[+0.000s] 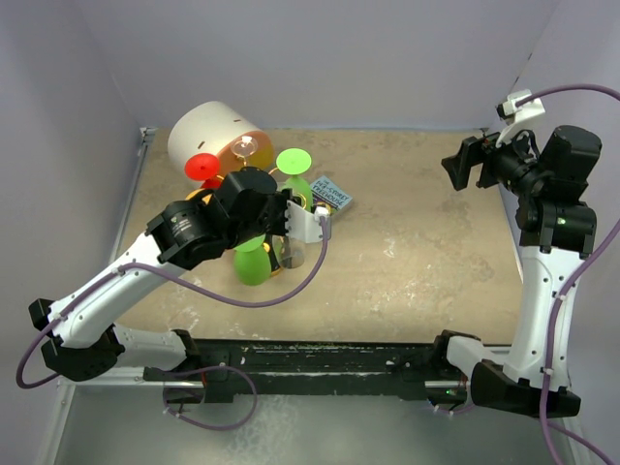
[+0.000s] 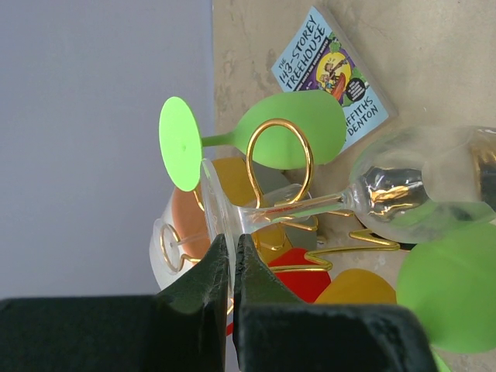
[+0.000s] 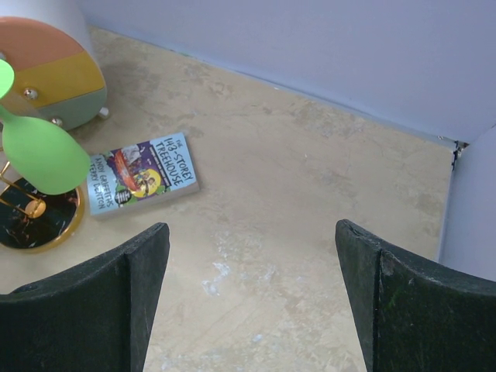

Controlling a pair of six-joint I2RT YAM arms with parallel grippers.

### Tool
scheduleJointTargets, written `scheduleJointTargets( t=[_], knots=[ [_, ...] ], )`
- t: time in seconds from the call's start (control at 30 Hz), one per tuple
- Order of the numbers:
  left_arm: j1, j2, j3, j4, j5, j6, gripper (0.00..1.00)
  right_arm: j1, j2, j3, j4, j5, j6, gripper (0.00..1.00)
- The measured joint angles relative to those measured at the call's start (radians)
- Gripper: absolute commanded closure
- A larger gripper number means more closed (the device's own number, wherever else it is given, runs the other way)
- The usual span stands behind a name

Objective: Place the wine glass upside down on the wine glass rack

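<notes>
Clear glossy wine glass (image 2: 403,194); polished gold wire wine glass rack (image 3: 31,222); matt mottled table (image 3: 310,194).

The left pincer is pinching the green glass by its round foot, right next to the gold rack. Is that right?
Not quite. The left pincer is pinching the clear glass by its round foot, right next to the gold rack. The green glass behind it is not gripped. The left wrist view shows this.
</notes>
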Motion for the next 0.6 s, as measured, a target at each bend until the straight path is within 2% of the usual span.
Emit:
scheduleJointTargets(
  t=[0.6],
  knots=[
    [0.000, 0.000, -0.026, 0.023, -0.057, 0.022, 1.00, -0.001, 0.000, 0.000, 0.005, 0.000, 0.002, 0.10]
  ],
)
